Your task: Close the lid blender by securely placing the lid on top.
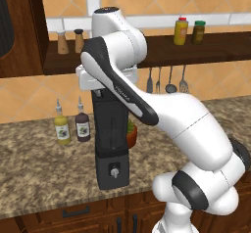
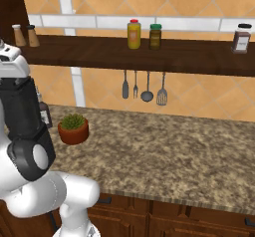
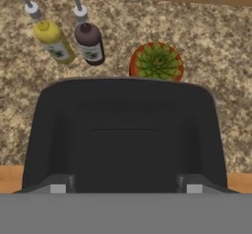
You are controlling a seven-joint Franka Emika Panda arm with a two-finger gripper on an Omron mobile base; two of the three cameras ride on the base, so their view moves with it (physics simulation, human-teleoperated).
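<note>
The gripper (image 3: 123, 189) hangs straight above the blender (image 1: 112, 139), which stands on the granite counter (image 1: 39, 168) near its front edge. In the hand view the lid (image 3: 123, 134) lies directly beneath the fingertips (image 3: 58, 188), which stand wide apart at its near edge; whether they pinch it I cannot tell. Beyond the lid sit a yellow bottle (image 3: 51, 40), a dark bottle (image 3: 90, 42) and a potted succulent (image 3: 156, 63), the plant just behind the blender
</note>
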